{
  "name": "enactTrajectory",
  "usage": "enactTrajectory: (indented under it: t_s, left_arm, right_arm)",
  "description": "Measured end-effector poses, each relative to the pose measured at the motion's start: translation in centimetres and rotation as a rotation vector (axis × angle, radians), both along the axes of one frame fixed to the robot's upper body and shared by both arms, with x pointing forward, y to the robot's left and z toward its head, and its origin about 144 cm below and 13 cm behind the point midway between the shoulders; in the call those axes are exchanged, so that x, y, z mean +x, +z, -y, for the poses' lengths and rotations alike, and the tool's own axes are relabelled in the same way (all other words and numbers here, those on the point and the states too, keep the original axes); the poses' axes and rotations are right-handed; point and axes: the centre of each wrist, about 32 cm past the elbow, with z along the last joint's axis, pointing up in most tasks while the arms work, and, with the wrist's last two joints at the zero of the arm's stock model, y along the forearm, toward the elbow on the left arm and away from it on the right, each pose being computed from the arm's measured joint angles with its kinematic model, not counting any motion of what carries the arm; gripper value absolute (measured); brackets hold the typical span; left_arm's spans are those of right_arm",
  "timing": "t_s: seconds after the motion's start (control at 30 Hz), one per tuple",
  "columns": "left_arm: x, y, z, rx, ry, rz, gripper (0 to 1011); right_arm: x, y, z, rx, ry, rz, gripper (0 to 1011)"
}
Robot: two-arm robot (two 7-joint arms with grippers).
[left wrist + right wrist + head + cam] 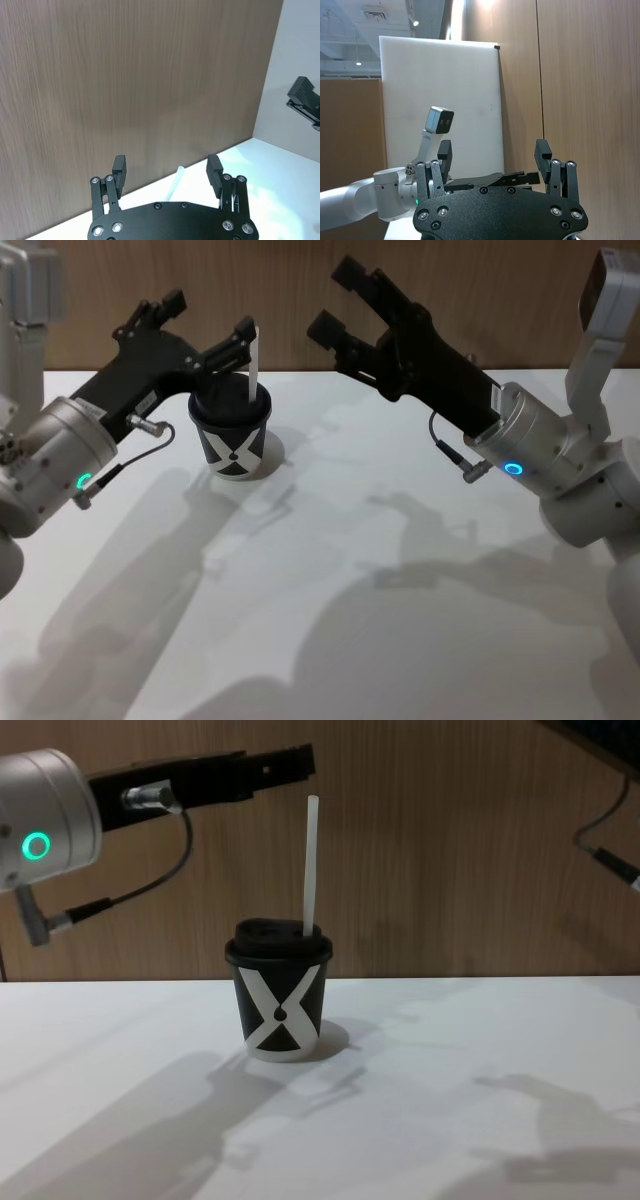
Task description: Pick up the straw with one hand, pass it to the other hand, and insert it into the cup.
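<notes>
Left hand (205, 335) hangs spread wide and empty above the cup (231, 430), at the cup's 11 o'clock on my head view. Straw (310, 865), thin and white, stands upright through the black domed lid. Right hand (345, 305) gapes empty at 2 o'clock over the table (400, 570).

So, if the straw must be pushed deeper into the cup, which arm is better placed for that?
Left, probably. The left claw is open right above the cup, with the upright straw just beside its fingertips. The right claw, also open, hangs farther away, off to the cup's right.
</notes>
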Motion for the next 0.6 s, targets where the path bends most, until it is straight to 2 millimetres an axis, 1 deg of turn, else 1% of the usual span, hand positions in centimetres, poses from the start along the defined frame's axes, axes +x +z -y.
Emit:
enactTrajectory:
  t_s: [0.3,0.6]
  left_arm:
    - [-1.1,-0.3,-1.3,-0.007,-0.044,-0.028,1003]
    - [-1.9,-0.7,-2.3,-0.015,-0.082,-0.049,1003]
  right_arm:
    - [-0.2,-0.2,0.1,-0.022,-0.003,-0.007,1001]
    - [-1.3,-1.0,0.3,-0.081,-0.032,-0.053,1001]
